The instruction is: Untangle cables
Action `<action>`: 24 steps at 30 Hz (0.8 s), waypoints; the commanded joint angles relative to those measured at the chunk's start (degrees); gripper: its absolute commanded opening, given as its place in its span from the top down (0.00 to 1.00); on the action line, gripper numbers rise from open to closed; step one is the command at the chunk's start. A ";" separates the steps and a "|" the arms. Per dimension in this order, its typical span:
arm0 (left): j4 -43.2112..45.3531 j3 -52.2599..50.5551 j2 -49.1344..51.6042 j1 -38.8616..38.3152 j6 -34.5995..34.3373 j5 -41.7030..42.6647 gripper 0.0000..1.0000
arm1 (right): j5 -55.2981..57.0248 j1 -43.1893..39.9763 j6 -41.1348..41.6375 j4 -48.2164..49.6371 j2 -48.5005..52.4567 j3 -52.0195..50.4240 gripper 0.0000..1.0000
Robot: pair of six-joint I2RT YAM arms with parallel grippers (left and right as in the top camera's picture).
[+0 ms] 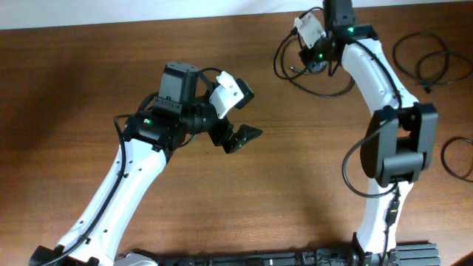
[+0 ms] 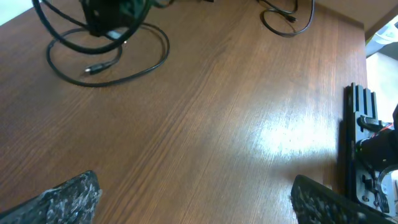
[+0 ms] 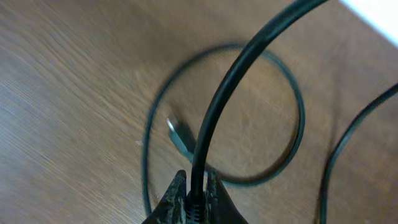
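Note:
A thin black cable (image 1: 298, 83) lies in a loop on the wooden table at the far side, below my right gripper (image 1: 316, 59). In the right wrist view my right gripper (image 3: 196, 198) is shut on a thick end of the black cable (image 3: 231, 74), which arches up from the jaws; the loop with its small plug (image 3: 180, 138) lies on the table beneath. My left gripper (image 1: 240, 137) is open and empty over bare wood mid-table. In the left wrist view its fingers (image 2: 193, 205) stand wide apart, and the cable loop (image 2: 112, 78) lies far ahead.
More black cables lie coiled at the far right (image 1: 432, 63) and at the right edge (image 1: 458, 159); another coil shows at the top of the left wrist view (image 2: 286, 25). A black rail (image 1: 295, 258) runs along the front edge, and it also shows in the left wrist view (image 2: 360, 155).

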 commanded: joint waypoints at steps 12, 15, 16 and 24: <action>0.02 0.20 -0.02 0.04 0.44 0.22 0.01 | -8.17 -0.02 6.23 -27.26 -36.68 0.85 0.01; 0.02 0.20 -0.02 0.04 0.42 0.22 0.01 | -5.86 -0.02 9.09 -28.22 -45.59 0.85 0.01; 0.02 0.20 -0.02 0.04 0.44 0.22 0.02 | -0.98 -0.02 12.00 -29.22 -48.74 0.83 0.01; 0.02 0.20 -0.02 0.04 0.44 0.22 0.01 | 12.41 -0.07 17.09 -41.29 -66.88 -8.00 0.01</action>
